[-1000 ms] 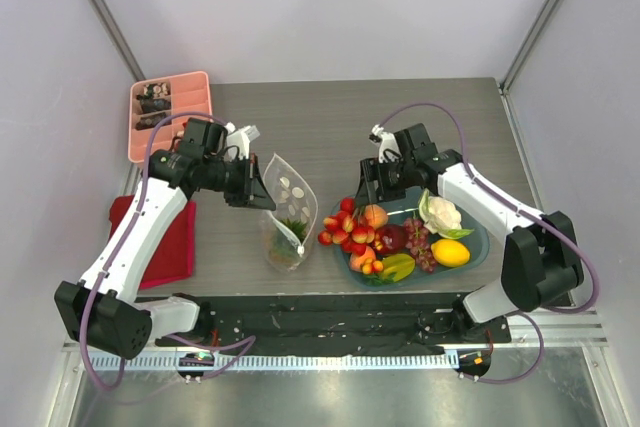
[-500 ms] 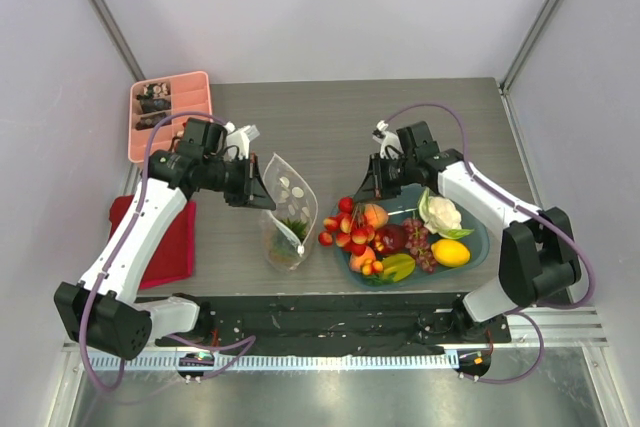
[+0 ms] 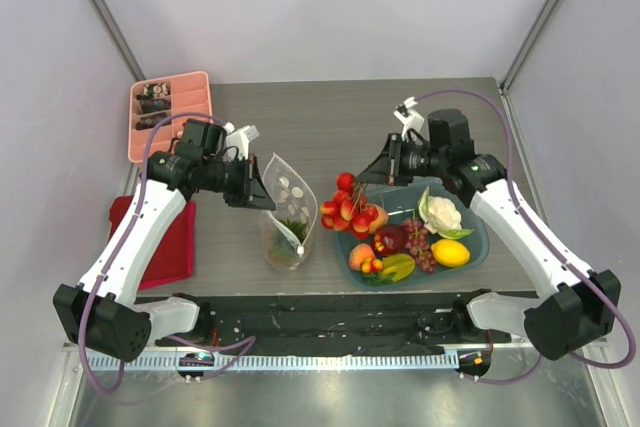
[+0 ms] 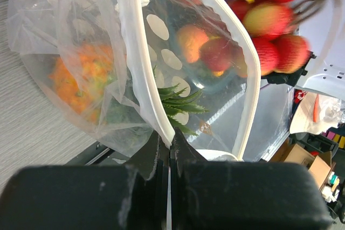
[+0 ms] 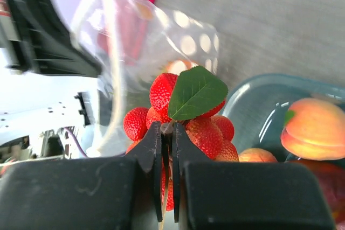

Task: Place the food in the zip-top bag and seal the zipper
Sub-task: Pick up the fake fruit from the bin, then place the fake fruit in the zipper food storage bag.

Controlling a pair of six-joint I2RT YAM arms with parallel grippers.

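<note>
The red berries (image 3: 348,209) hang in a bunch from the right claw (image 5: 167,133), clenched on their stem, above the teal plate (image 3: 478,245) at its left rim and just beside the zip-top bag (image 3: 290,192). The left claw (image 4: 168,143) is clenched on the zipper (image 4: 138,68), holding the bag's mouth agape over the bench (image 3: 330,117), the pineapple (image 4: 86,76) inside. The lemon (image 3: 450,252) and cauliflower (image 3: 443,215) lie on the plate.

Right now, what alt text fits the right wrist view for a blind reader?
The right gripper is shut on the stem of the red berries, a green leaf on top. Behind them are the dotted zip-top bag on the left and a teal plate holding a peach on the right.
</note>
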